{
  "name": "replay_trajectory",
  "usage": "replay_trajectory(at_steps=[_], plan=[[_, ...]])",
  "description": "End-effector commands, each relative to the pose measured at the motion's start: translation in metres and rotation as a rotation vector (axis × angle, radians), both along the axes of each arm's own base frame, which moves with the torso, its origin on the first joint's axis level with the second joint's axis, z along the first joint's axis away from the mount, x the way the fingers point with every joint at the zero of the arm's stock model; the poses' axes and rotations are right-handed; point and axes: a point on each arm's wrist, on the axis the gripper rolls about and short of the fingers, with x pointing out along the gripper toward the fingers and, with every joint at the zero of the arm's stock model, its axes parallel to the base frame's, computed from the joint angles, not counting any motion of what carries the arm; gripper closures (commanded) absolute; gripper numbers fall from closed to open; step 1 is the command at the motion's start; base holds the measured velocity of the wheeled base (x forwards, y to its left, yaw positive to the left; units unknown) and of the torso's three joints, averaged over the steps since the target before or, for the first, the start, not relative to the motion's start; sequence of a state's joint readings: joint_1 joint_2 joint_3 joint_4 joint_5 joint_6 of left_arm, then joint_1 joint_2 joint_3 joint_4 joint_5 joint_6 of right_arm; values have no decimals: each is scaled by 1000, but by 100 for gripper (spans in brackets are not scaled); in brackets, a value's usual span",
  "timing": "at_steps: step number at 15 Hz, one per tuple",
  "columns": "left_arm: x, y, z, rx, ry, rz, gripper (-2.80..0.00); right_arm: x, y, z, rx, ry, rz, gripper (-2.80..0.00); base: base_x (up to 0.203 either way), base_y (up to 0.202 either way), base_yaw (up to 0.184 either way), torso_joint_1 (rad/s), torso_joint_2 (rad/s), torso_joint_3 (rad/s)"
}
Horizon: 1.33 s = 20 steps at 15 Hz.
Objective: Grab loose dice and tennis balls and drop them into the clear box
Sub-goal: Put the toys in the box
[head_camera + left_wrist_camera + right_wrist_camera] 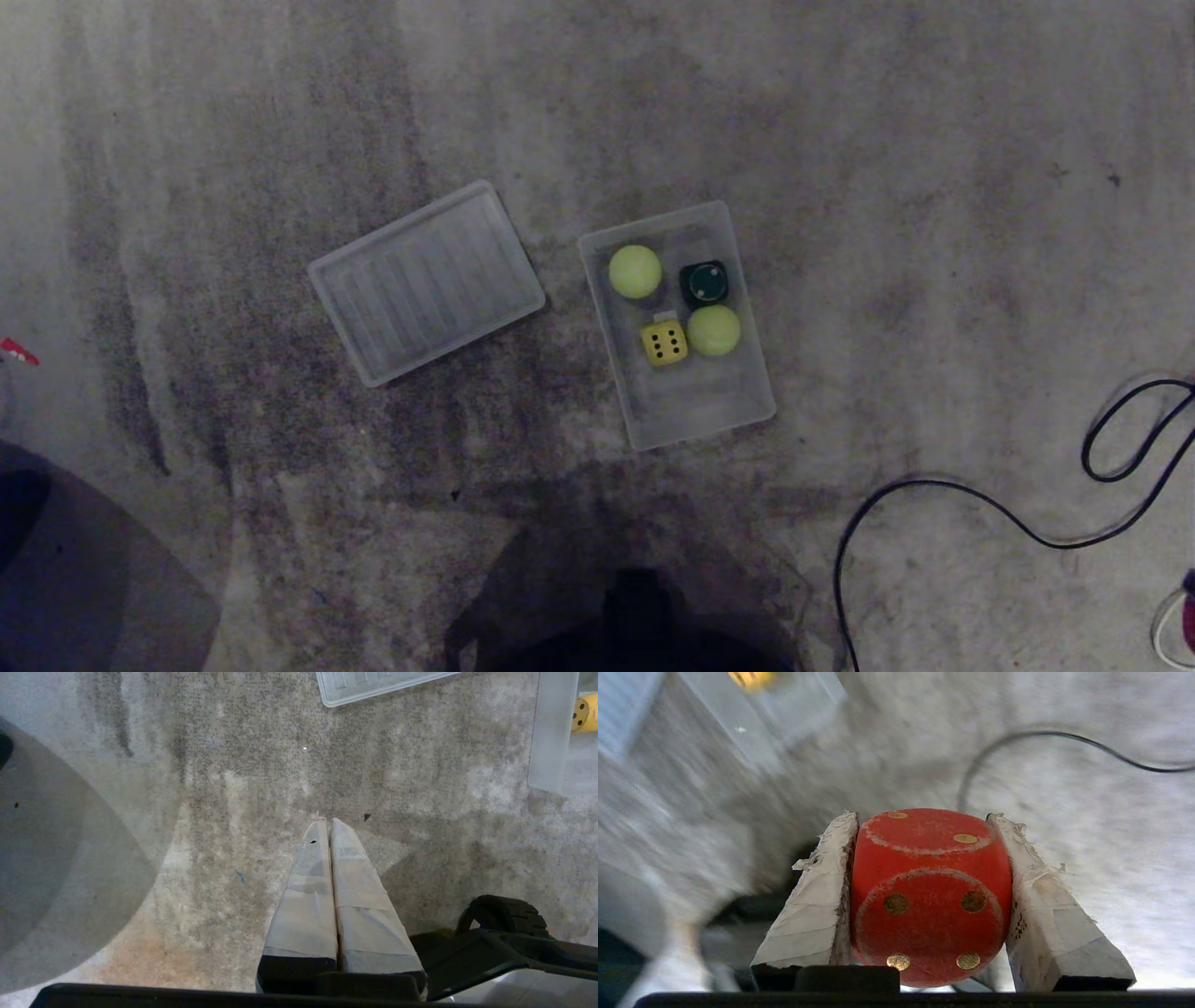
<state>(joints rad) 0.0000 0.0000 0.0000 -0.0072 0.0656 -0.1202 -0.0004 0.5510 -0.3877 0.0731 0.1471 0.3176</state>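
Observation:
My right gripper (pixel 920 815) is shut on a red die (pixel 930 896) with pale gold dots, held above the carpet; the die fills the gap between the taped fingers. The clear box (pixel 695 401) sits on the carpet at the centre of the head view. Inside it lie two yellow-green tennis balls (pixel 635 271) (pixel 714 329), a yellowish die (pixel 664 343) with dark dots and a dark green die (pixel 704 283). Neither arm shows in the head view. My left gripper (pixel 326 821) hangs shut and empty over bare carpet, with the box wall (pixel 551 742) off to its side.
A clear ribbed lid (pixel 427 282) lies flat on the carpet left of the box. A black cable (pixel 934 495) loops across the floor at the lower right. A grey rounded shape (pixel 84 579) fills the lower left corner.

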Motion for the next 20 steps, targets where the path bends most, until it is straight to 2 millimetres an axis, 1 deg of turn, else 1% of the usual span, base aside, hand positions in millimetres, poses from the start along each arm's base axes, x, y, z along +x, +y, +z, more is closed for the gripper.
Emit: replay_trajectory(at_steps=[1, 3, 5, 7, 9, 11, 13, 14, 16, 17, 20], plan=[[0, 0, 0, -1, 0, 0, 0, 48, 0, 6, 32, 96, 4, 0, 0, 0, 0, 0, 0, 0], [0, 0, 0, -1, 0, 0, 0, 88, 3, 11, 102, 72, 18, 0, 0, 0, 0, 0, 0, 0], [0, 0, 0, -1, 0, 0, 0, 128, 10, 11, 182, 67, 36, 0, 0, 0, 0, 0, 0, 0], [0, 0, 0, -1, 0, 0, 0, 164, 16, 10, 237, 46, 49, 0, 0, 0, 0, 0, 0, 0], [0, 0, 0, -1, 0, 0, 0, 195, 23, 12, 271, -2, 73, 0, 0, 0, 0, 0, 0, 0], [0, 0, 0, -1, 0, 0, 0, 223, 31, 17, 311, -91, 102, 0, 0, 0, 0, 0, 0, 0], [0, 0, 0, -1, 0, 0, 0, 246, 41, 18, 340, -144, 132, 0, 0, 0, 0, 0, 0, 0], [0, 0, 0, -1, 1, 0, 0, 254, 47, 17, 356, -149, 149, 0, 0, 0, 0, 0, 0, 0], [0, 0, 0, -1, 1, 0, 0, 267, 61, 19, 439, -203, 194, 0, 0, 0, 0, 0, 0, 0], [0, 0, 0, -1, 1, 0, 0, 271, 72, 22, 482, -222, 230, 0, 0, 0, 0, 0, 0, 0], [0, 0, 0, -1, 1, 0, 0, 284, 96, 27, 599, -209, 293, 0, 0, 0, 0, 0, 0, 0]])
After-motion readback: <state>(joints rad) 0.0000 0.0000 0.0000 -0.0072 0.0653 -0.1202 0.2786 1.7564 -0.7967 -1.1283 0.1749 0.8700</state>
